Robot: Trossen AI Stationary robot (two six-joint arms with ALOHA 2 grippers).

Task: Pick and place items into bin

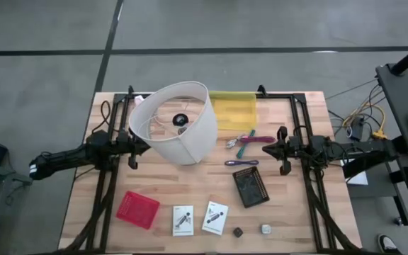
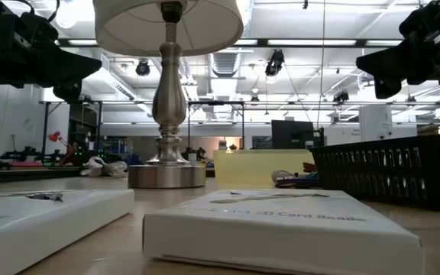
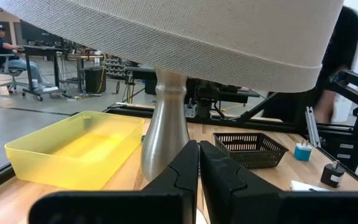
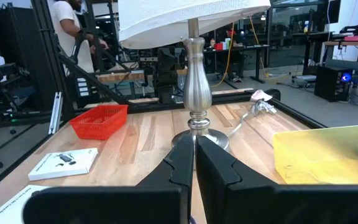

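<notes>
Bundled pink, green and white-grey cables lie on the table just right of a lamp with a white shade [image 1: 176, 120]; one purple bundled cable lies nearer. Two white printed boxes [image 1: 198, 218] and two tiny cubes [image 1: 252, 230] lie near the front edge. A yellow bin [image 1: 234, 111] stands at the far middle, also in the left wrist view [image 3: 73, 149]. My left gripper [image 1: 139, 146] is shut and empty, left of the lamp. My right gripper [image 1: 269, 150] is shut and empty, right of the cables.
A black mesh basket [image 1: 251, 188] and a red mesh basket [image 1: 138, 209] stand toward the front. The lamp's metal stem [image 3: 165, 124] stands close before my left gripper. Black frame rails [image 1: 310, 177] run along both sides. People show in the room beyond.
</notes>
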